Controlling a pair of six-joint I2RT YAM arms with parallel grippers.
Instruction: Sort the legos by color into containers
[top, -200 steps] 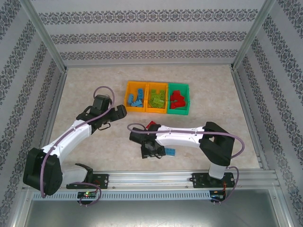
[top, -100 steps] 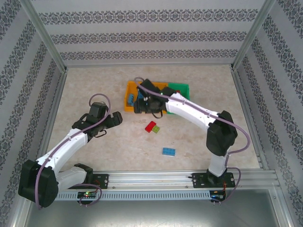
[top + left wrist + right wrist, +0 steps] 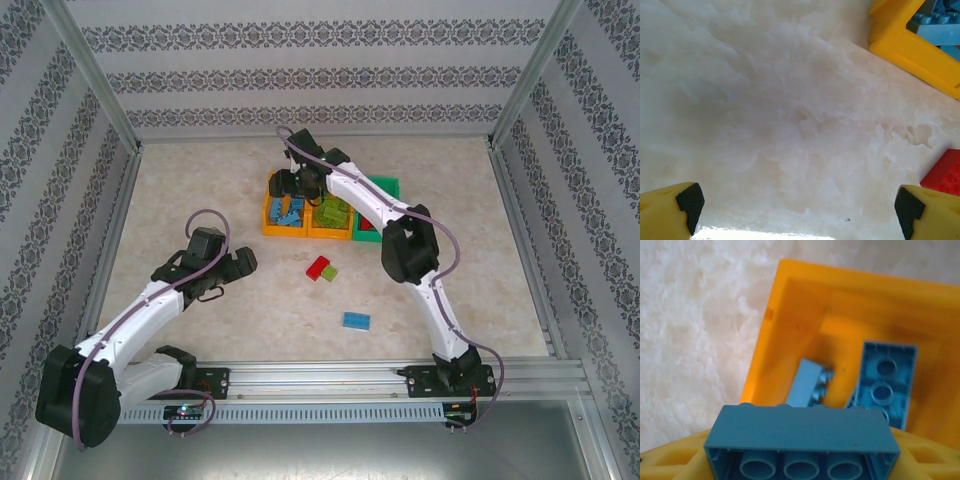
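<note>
A sky-blue brick point(image 3: 802, 432) is hanging over the left orange bin point(image 3: 790, 277) (other blue bricks point(image 3: 885, 382) are lying inside), clamped in the right gripper point(image 3: 291, 186). Releasing it squarely above the bin's middle is looking wisest. The left gripper point(image 3: 797, 210) is hovering agape over the table point(image 3: 765, 110).

A pale marbled table point(image 3: 790, 125) lies below and ahead of the left fingers point(image 3: 690, 202). Far beyond them stand grey-patterned walls point(image 3: 320, 75) framed by aluminium posts point(image 3: 96, 80).
</note>
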